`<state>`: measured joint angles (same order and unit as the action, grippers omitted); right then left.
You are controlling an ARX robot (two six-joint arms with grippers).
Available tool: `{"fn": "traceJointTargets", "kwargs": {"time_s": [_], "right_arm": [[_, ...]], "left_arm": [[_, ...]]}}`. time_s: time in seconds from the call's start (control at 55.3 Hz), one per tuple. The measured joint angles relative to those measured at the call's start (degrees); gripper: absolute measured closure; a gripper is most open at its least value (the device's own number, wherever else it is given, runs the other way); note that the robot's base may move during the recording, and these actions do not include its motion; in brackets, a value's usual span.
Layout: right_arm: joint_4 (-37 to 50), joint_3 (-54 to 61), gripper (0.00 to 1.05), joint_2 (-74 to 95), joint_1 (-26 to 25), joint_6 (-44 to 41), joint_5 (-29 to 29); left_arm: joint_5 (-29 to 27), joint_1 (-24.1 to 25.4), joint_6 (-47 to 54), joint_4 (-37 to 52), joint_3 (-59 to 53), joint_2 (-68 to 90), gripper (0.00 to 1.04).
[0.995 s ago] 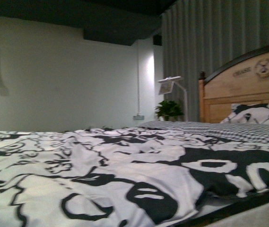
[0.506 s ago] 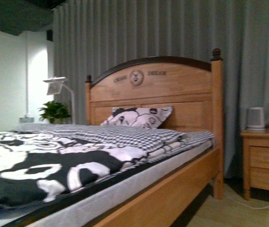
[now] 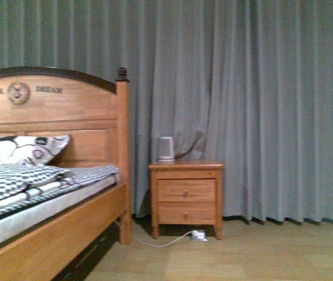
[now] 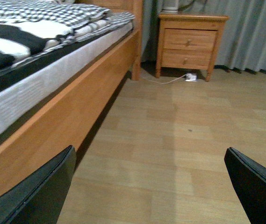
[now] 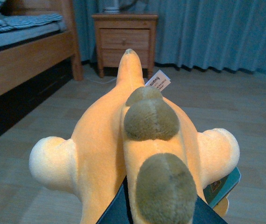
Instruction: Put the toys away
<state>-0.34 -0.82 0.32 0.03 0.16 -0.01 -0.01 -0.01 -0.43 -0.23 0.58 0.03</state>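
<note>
The orange-yellow plush toy (image 5: 118, 140) is riding in the right gripper (image 5: 157, 211), which is clamping it low over the wooden floor (image 5: 245, 116), away from the bed (image 3: 49, 216). The left gripper (image 4: 149, 186) is hanging spread wide and empty. The front view is now facing the nightstand (image 3: 185, 196) and curtain (image 3: 260, 88), where a second ago it was filled with bedspread. The robot is turning right, probably towards a storage spot that is not in view.
</note>
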Motion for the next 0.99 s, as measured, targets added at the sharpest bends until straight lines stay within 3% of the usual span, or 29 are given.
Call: {"fn": "traceJointTargets", "kwargs": {"time_s": [0.995], "right_arm": [[0.0,0.0,0.98,0.0,0.0,0.0,-0.1]], "left_arm": [[0.0,-0.1,0.0,0.0,0.0,0.0,0.06]]}}
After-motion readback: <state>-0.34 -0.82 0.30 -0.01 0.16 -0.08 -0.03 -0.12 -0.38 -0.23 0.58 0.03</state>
